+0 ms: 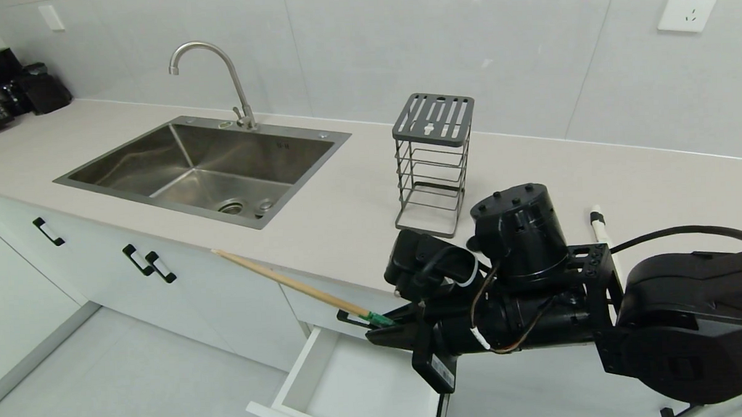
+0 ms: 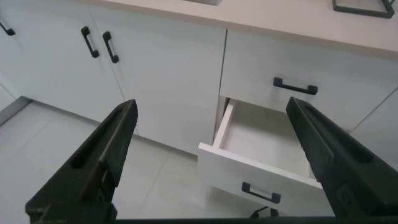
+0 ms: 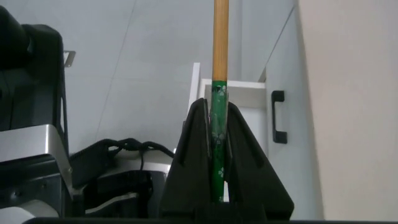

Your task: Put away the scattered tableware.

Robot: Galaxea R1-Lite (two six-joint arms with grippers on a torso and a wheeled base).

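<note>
Right gripper (image 1: 379, 323) tight around green-ended chopstick (image 1: 287, 283) above open drawer (image 1: 303, 374); left gripper (image 2: 210, 107) wide apart; wire rack (image 1: 432, 117) on counter (image 1: 346, 197).

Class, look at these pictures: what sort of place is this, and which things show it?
Most likely a kitchen: a steel sink with a curved tap set in a pale counter, an open drawer below, and a wire cutlery rack.
</note>
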